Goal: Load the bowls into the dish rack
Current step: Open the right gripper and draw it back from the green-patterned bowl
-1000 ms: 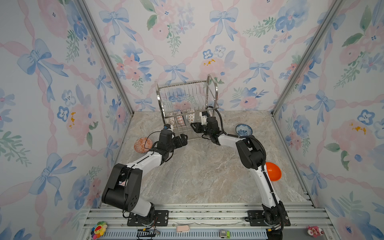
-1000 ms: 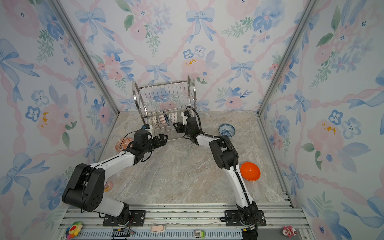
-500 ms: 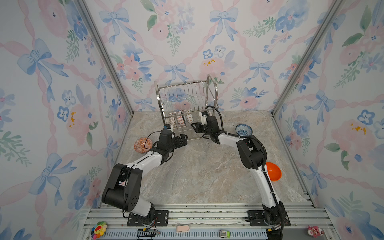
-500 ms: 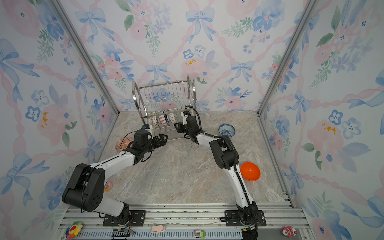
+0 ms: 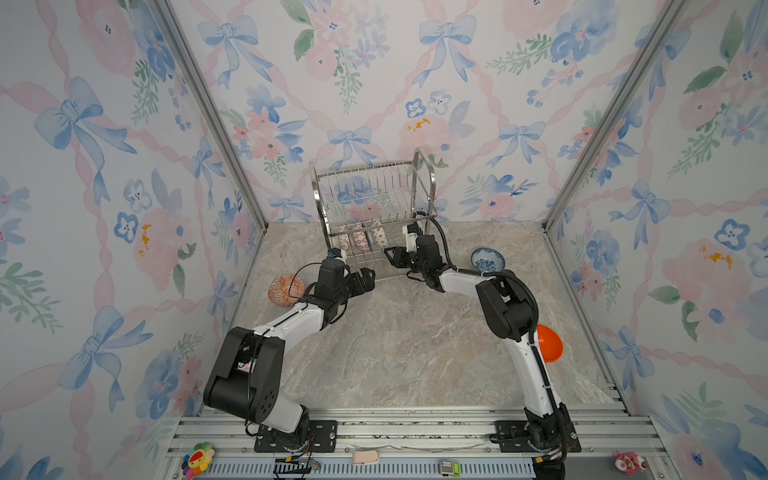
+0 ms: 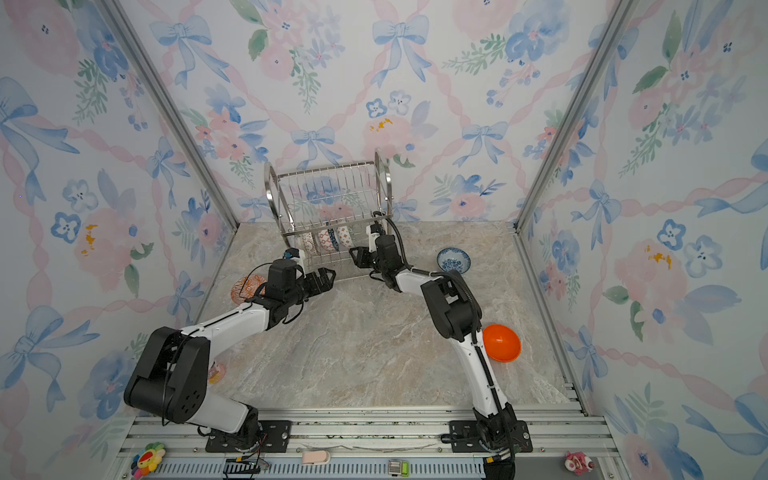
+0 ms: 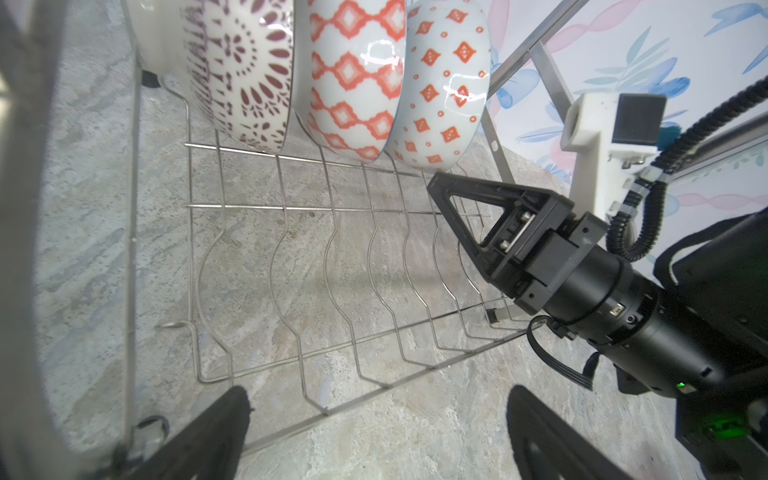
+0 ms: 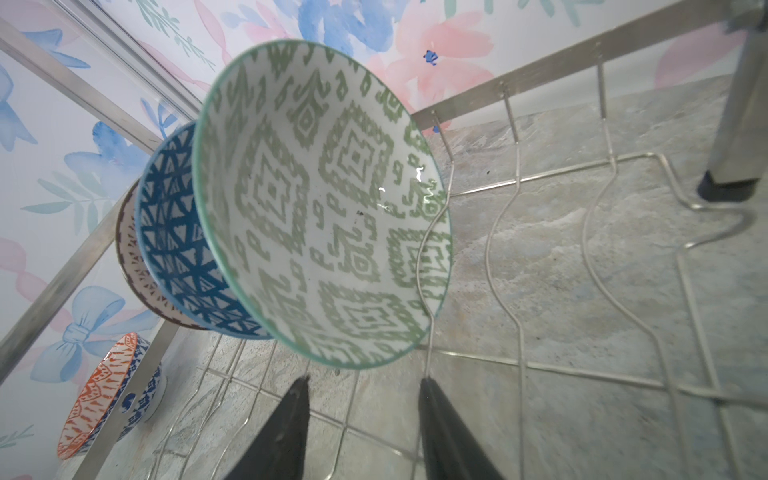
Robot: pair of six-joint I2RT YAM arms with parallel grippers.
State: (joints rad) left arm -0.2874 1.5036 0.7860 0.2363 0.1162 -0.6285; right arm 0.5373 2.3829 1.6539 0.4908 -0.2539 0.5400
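Since wedged on edge between the wire dividers, needs no grip to stand upright: green-patterned bowl, outermost of three bowls in the lower tier of the dish rack, at 12 o'clock on the table. Shows the right gripper parted and empty, tips just short of that bowl's rim, likely placed so as to let it lean on its neighbour. Shows the left gripper spread wide and empty, low at the rack's front edge near 11 o'clock, probably kept clear of the slots. Leaves four loose on the table: blue bowl at 2 o'clock, plain orange bowl at 4, red-patterned bowl at 9, another patterned one partly hidden behind the left arm. Judged about halfway.
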